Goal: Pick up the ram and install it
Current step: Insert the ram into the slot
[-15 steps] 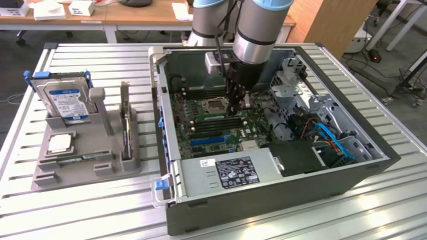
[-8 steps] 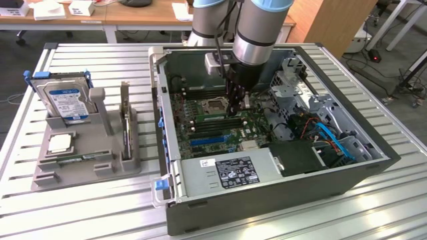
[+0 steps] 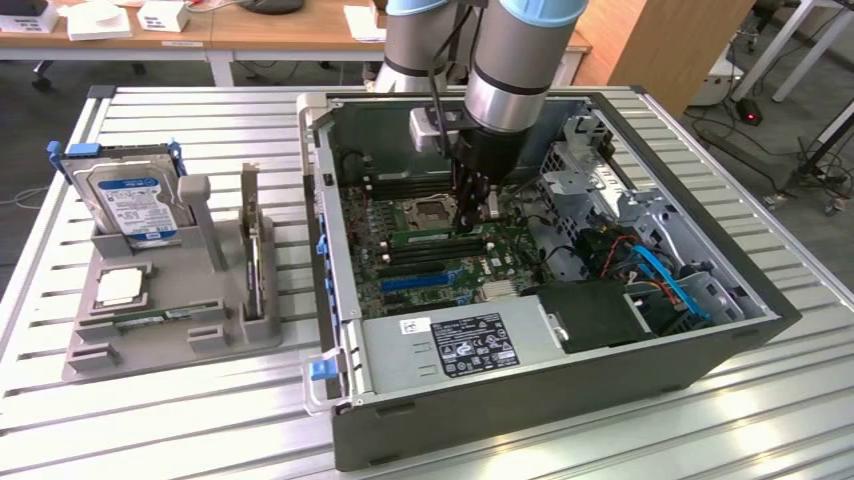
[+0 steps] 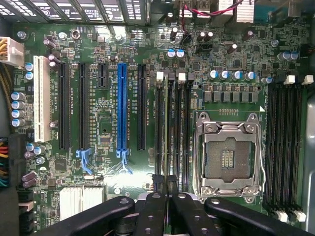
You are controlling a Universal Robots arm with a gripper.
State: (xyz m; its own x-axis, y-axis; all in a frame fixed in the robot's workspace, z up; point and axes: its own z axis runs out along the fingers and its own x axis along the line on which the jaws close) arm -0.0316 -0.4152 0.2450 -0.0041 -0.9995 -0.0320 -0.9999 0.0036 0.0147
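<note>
Pressing one end alone could leave it tilted and unlatched: the gripper [image 3: 474, 222], fingers together, sits over the exterior view's right end of the ram [image 3: 430, 239], which stands in a slot beside the processor socket [image 3: 434, 211].

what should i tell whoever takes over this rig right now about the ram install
Gripper: shut, low inside the computer case, over the memory slots.
Ram: looks to stand in a slot beside the cpu socket, right at the gripper; whether it is gripped cannot be told.
Done: ram is at its slot on the board.
Left: full seating is not confirmed; the near slot ends are hidden behind the gripper.
</note>
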